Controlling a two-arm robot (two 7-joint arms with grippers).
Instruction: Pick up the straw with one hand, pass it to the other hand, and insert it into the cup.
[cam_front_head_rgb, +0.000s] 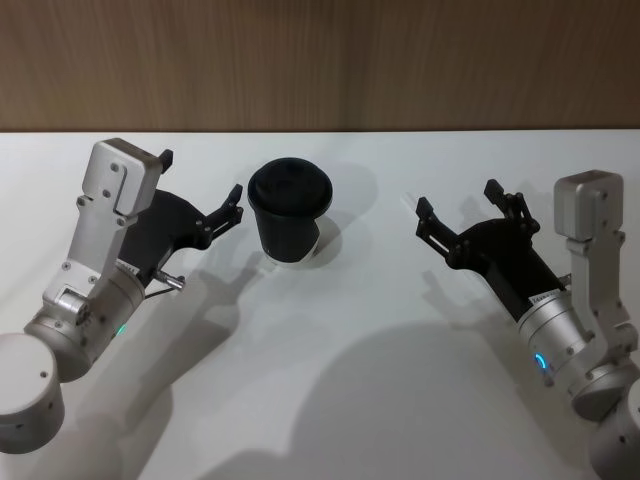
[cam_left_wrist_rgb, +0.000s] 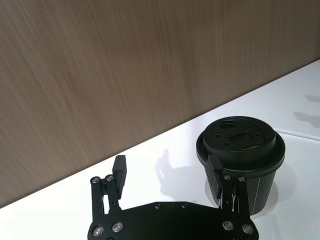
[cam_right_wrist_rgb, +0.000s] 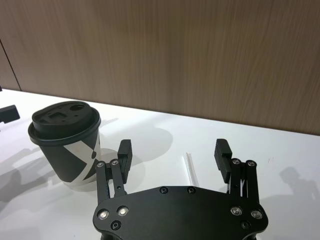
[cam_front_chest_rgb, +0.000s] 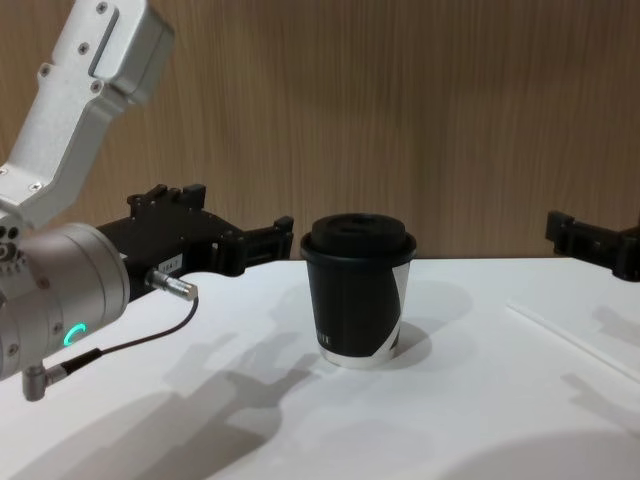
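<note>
The cup (cam_front_head_rgb: 290, 215) stands upright on the white counter (cam_front_head_rgb: 340, 400), with its lid on. The left end effector (cam_front_head_rgb: 200, 178) hovers just beside the cup on its left side. It is wide open and holds nothing, and one fingertip is close to the lid. The right end effector (cam_front_head_rgb: 458, 200) is well apart from the cup on the right, also wide open and empty. The straw (cam_right_wrist_rgb: 190, 168) lies flat on the counter, right of the cup, just in front of the right end effector's open fingers.
</note>
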